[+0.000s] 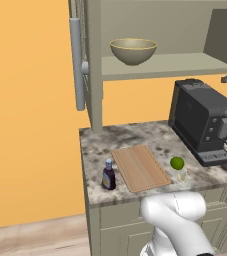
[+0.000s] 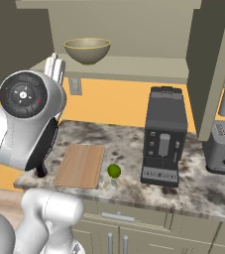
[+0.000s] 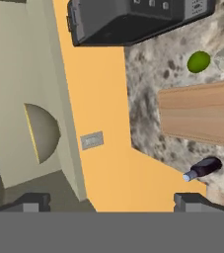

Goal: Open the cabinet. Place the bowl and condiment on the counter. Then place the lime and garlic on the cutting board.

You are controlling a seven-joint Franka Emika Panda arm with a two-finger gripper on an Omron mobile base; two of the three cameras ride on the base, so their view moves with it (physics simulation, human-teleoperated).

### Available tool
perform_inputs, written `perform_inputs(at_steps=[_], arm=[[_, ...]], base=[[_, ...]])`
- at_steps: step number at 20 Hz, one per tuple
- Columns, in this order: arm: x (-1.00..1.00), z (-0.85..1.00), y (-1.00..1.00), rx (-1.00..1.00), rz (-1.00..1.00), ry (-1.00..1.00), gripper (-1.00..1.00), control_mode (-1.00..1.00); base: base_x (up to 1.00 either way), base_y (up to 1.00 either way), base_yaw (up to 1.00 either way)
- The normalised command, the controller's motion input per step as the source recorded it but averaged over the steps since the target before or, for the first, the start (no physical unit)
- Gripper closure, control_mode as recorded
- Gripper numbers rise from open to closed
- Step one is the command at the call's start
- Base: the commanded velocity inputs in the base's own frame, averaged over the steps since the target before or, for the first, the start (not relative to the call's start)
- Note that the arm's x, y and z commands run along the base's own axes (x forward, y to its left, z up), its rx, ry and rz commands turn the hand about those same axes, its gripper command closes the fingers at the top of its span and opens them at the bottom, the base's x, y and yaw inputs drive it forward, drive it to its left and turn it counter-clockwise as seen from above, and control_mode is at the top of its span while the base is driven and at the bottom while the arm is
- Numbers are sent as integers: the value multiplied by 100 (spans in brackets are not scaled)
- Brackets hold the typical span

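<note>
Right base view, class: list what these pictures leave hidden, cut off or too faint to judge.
- Condiment bottle: in the right base view, the arm's white joint covers it.
- Garlic: pale and translucent in every view, so its outline is unclear.
- Toaster: cut off by the right base view's edge.

orange kitchen corner, grey-olive units

the wall (image 1: 30,125) is flat orange, with a grey outlet plate (image 2: 75,85) on it. a wood floor (image 1: 35,237) runs below. a black coffee machine (image 2: 162,144) stands near the wall, a grey toaster (image 2: 223,147) further right. base cabinets (image 2: 148,233) have panelled fronts and bar handles. light is even.
</note>
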Motion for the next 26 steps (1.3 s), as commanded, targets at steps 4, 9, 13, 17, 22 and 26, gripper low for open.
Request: perform_inputs(at_steps=[4, 9, 13, 17, 22, 26], arm=[[0, 24, 0, 6, 3, -10, -100, -100], [0, 16, 4, 1, 4, -12, -100, -100], [0, 5, 6, 0, 4, -13, -100, -100], [5, 1, 7, 0, 7, -3, -100, -100], [19, 9, 12, 0, 8, 0, -100, -100], [18, 19, 7, 0, 6, 0, -100, -100]], base=[[0, 0, 0], [0, 0, 0], [0, 0, 0], [0, 0, 0], [0, 0, 0], [0, 0, 0]])
